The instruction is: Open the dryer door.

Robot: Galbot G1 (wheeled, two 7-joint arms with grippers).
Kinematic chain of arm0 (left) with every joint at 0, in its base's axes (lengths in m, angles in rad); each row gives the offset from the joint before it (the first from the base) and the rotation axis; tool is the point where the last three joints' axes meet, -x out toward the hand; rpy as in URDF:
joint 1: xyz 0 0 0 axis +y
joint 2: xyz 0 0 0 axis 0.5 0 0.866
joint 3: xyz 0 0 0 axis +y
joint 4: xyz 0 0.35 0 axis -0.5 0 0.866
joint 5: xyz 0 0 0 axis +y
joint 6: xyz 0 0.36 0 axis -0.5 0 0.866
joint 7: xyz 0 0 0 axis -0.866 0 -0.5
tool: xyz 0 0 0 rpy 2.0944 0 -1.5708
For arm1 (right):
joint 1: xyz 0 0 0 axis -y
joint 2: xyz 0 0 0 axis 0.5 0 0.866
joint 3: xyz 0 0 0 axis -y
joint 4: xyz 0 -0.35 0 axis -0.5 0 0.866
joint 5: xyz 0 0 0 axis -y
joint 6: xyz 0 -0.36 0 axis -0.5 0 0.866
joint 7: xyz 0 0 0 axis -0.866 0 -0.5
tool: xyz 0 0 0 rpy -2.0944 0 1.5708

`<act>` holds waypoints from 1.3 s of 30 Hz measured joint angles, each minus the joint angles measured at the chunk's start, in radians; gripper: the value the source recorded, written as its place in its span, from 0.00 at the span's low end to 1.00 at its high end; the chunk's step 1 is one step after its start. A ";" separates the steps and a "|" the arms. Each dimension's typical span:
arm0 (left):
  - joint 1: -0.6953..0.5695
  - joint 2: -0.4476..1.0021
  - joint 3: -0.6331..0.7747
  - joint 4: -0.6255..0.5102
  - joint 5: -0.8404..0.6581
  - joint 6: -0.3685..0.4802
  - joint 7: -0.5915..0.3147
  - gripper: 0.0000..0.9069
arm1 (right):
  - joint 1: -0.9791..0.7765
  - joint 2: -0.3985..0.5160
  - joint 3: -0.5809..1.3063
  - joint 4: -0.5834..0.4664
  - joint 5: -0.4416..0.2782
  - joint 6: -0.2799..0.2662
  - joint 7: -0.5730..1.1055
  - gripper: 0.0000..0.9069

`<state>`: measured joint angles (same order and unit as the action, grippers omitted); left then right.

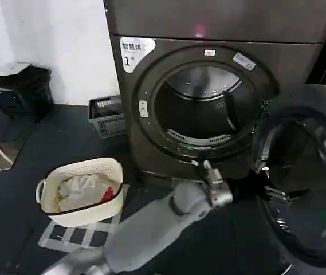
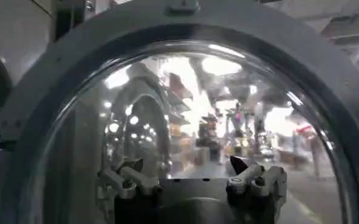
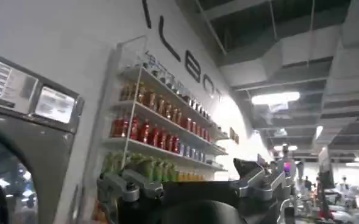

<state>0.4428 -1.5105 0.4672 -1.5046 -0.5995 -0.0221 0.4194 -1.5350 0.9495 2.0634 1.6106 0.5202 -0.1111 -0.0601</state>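
Observation:
The dryer [image 1: 151, 132], dark grey-brown with a white label "1" [image 1: 133, 52], stands ahead with its steel drum [image 1: 203, 106] exposed. The dryer door [image 1: 306, 166] is swung wide open to the right, its dark inner side and tinted glass facing me. My left arm reaches across low in front of the machine, and my left gripper [image 1: 270, 192] is at the door's inner face. In the left wrist view the left gripper [image 2: 185, 167] stands open, close to the glass window [image 2: 197, 103] inside the grey door ring [image 2: 51, 85]. My right gripper [image 3: 188, 173] is open and holds nothing.
A white laundry basket [image 1: 54, 215] with clothes sits on the floor at the left front. A grey crate [image 1: 106, 116] stands beside the dryer and a black bin [image 1: 19, 91] farther left. The right wrist view shows a bottle shelf [image 3: 149, 122] and another machine [image 3: 21, 140].

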 joint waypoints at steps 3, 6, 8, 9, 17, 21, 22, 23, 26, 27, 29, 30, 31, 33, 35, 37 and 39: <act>-0.019 -0.033 0.020 0.036 0.025 -0.015 -0.008 1.00 | -0.002 0.000 0.004 0.001 0.001 0.000 -0.004 1.00; -0.038 -0.068 0.038 0.079 0.044 -0.029 -0.021 1.00 | -0.002 -0.003 0.008 0.003 0.002 0.000 -0.007 1.00; -0.051 -0.093 0.048 0.111 0.073 -0.049 -0.038 1.00 | -0.003 -0.004 0.011 0.006 0.002 0.000 -0.008 1.00; -0.053 -0.100 0.050 0.124 0.082 -0.056 -0.052 1.00 | -0.004 -0.004 0.012 0.008 0.002 0.000 -0.009 1.00; -0.098 -0.099 0.060 0.231 0.155 -0.092 -0.111 1.00 | -0.008 -0.005 0.016 0.010 0.004 -0.001 -0.013 1.00; -0.109 -0.099 0.061 0.276 0.157 -0.104 -0.113 1.00 | -0.014 -0.010 0.022 0.009 0.005 -0.003 -0.015 1.00; -0.113 -0.099 0.062 0.284 0.157 -0.106 -0.113 1.00 | -0.015 -0.011 0.023 0.008 0.005 -0.003 -0.015 1.00; -0.114 -0.099 0.063 0.291 0.158 -0.109 -0.113 1.00 | -0.017 -0.012 0.025 0.006 0.006 -0.003 -0.015 1.00; -0.122 -0.099 0.067 0.317 0.160 -0.124 -0.112 1.00 | -0.026 -0.015 0.034 0.002 0.007 -0.004 -0.016 1.00; -0.123 -0.099 0.068 0.325 0.160 -0.128 -0.112 1.00 | -0.028 -0.015 0.037 0.001 0.007 -0.005 -0.016 1.00; -0.127 -0.099 0.068 0.335 0.159 -0.136 -0.111 1.00 | -0.035 -0.016 0.044 0.002 0.011 -0.006 -0.016 1.00; -0.128 -0.099 0.068 0.336 0.158 -0.138 -0.111 1.00 | -0.038 -0.016 0.046 0.004 0.014 -0.006 -0.016 1.00; -0.129 -0.099 0.068 0.336 0.157 -0.143 -0.111 1.00 | -0.040 -0.015 0.048 0.005 0.022 -0.006 -0.017 1.00; -0.129 -0.099 0.068 0.334 0.155 -0.161 -0.109 1.00 | -0.045 -0.015 0.054 0.005 0.027 -0.007 -0.017 1.00; -0.127 -0.099 0.069 0.331 0.162 -0.198 -0.109 1.00 | -0.047 -0.015 0.059 0.003 0.027 -0.007 -0.018 1.00; -0.119 -0.099 0.074 0.322 0.158 -0.247 -0.109 1.00 | -0.047 -0.015 0.059 0.002 0.028 -0.007 -0.020 1.00; -0.112 -0.099 0.076 0.321 0.156 -0.307 -0.109 1.00 | -0.045 -0.016 0.054 0.003 0.027 -0.007 -0.022 1.00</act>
<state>0.3304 -1.6091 0.5428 -1.1835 -0.4435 -0.3295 0.3109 -1.5802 0.9337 2.1175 1.6135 0.5477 -0.1178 -0.0817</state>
